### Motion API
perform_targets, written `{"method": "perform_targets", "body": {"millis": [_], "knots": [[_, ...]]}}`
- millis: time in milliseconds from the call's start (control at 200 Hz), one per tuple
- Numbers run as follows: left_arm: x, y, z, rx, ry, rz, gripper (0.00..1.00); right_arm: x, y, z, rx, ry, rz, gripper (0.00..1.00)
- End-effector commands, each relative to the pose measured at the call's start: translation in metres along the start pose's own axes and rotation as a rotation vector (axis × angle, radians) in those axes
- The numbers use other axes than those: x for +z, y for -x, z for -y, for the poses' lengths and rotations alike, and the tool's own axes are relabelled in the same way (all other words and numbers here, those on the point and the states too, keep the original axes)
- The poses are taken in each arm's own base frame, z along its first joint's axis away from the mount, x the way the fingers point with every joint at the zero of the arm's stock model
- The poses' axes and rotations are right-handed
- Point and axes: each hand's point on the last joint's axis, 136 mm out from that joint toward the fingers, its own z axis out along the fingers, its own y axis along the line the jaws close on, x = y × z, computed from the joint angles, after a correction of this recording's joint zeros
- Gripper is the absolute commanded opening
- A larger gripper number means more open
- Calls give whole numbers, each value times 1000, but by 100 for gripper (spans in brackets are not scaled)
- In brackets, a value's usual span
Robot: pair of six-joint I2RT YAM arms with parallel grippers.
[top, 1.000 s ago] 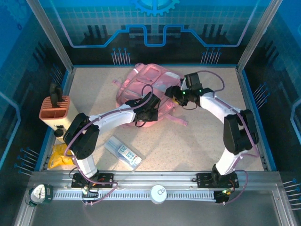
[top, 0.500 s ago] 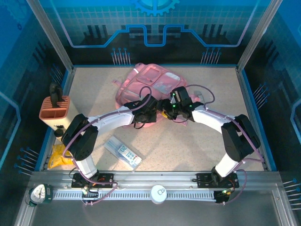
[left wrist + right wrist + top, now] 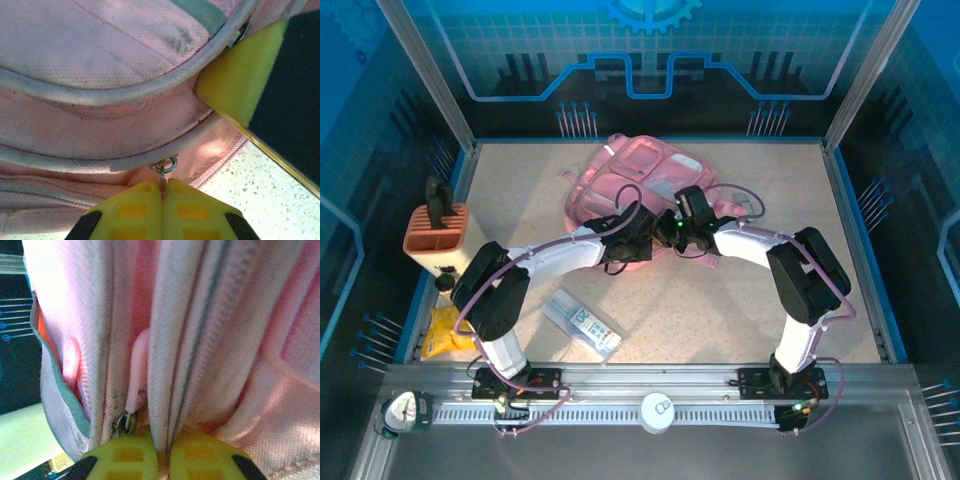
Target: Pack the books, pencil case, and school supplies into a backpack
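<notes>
Right end effector (image 3: 162, 452) clamped on backpack (image 3: 210, 340).

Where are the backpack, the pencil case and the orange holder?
backpack (image 3: 645, 168): top view, on its translucent front panel.
pencil case (image 3: 582, 323): top view, on its printed middle.
orange holder (image 3: 432, 240): top view, on its near wall.

Readable text: none that you can make out.
- Pencil case (image 3: 582, 323), at 7 o'clock from the backpack (image 3: 640, 175): small coloured print, too fine to read.
- White round cap (image 3: 658, 411), at 6 o'clock: dark mark, illegible.
- Back wall (image 3: 650, 40), at 12 o'clock: gear emblem.
</notes>
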Motion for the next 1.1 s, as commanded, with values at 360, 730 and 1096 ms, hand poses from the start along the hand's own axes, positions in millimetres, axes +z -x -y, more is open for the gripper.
{"method": "perform_targets", "body": {"millis": [360,730,1096], "knots": [[34,4,-9,56,61,9,22,-2,-1,-15,-13,79,50,0],[2,16,-30,93,88,43,0,-20,8,-19,-58,76,74,0],[-24,19,-124,204,173,14,0,-55,28,-8,-89,59,64,0]]}}
